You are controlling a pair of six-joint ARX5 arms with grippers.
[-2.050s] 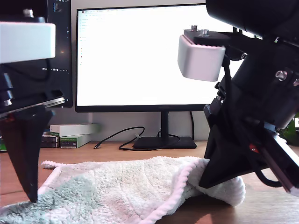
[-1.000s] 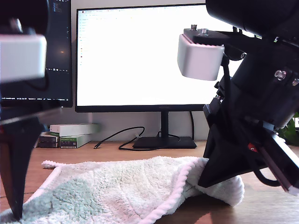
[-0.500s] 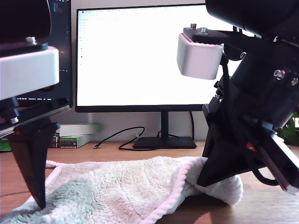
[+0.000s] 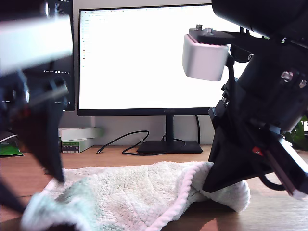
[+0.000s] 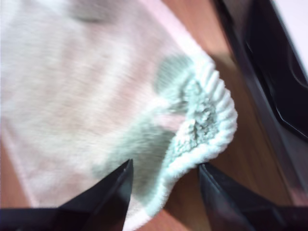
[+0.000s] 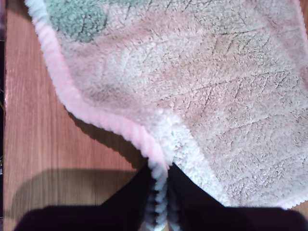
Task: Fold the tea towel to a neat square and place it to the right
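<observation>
towel (image 4: 144,192) spread on desk (image 4: 269,216), near edge | my second gripper (image 6: 161,192) pinches its hem, exterior view's right | my first gripper (image 5: 163,180) gapes around the other corner | we close before lifting, then raise both level to fold squarely

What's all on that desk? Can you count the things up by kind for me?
Tea towel: 1
Monitors: 2
Boxes: 2, stacked
Cable: 1
Robot grippers: 2, my first gripper and my second gripper
Total: 8
</observation>
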